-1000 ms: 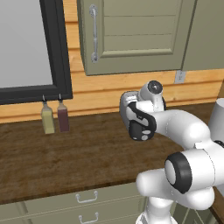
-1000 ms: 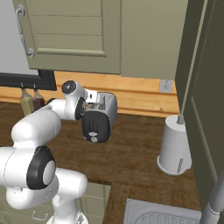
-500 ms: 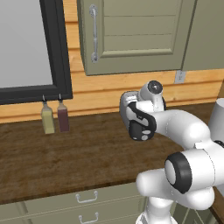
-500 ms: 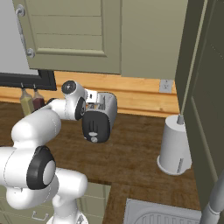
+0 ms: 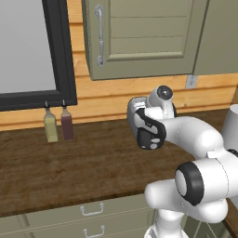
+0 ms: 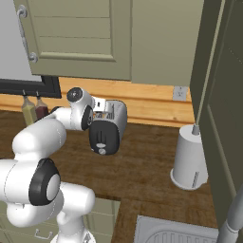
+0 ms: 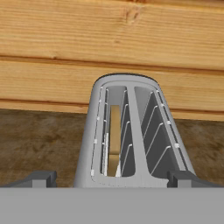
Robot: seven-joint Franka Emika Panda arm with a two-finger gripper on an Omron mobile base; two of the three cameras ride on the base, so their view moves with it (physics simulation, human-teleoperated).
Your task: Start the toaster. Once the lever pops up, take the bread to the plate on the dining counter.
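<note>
The silver-white toaster (image 5: pixel 135 109) (image 6: pixel 116 115) (image 7: pixel 131 131) stands on the dark wood worktop (image 5: pixel 69 167) against the wooden wall. Its black end panel (image 6: pixel 103 137) faces the room, with the small pale lever (image 6: pixel 99 142) on it. The bread (image 7: pixel 114 135) stands upright in the left slot, sunk below the top. My gripper (image 7: pixel 114 178) hovers open right above the toaster, its fingertips (image 7: pixel 41 178) spread no wider than the toaster's body and touching nothing. The plate and the dining counter are out of view.
Two bottles (image 5: pixel 50 126) (image 5: pixel 67 124) stand at the wall left of the toaster. A white cylinder (image 6: pixel 190 156) sits to its right beside a tall cabinet (image 6: pixel 223 95). A wall cabinet (image 5: pixel 139 37) hangs overhead. Drawers (image 5: pixel 93 209) lie below the worktop, and a sink (image 6: pixel 180 232) at front right.
</note>
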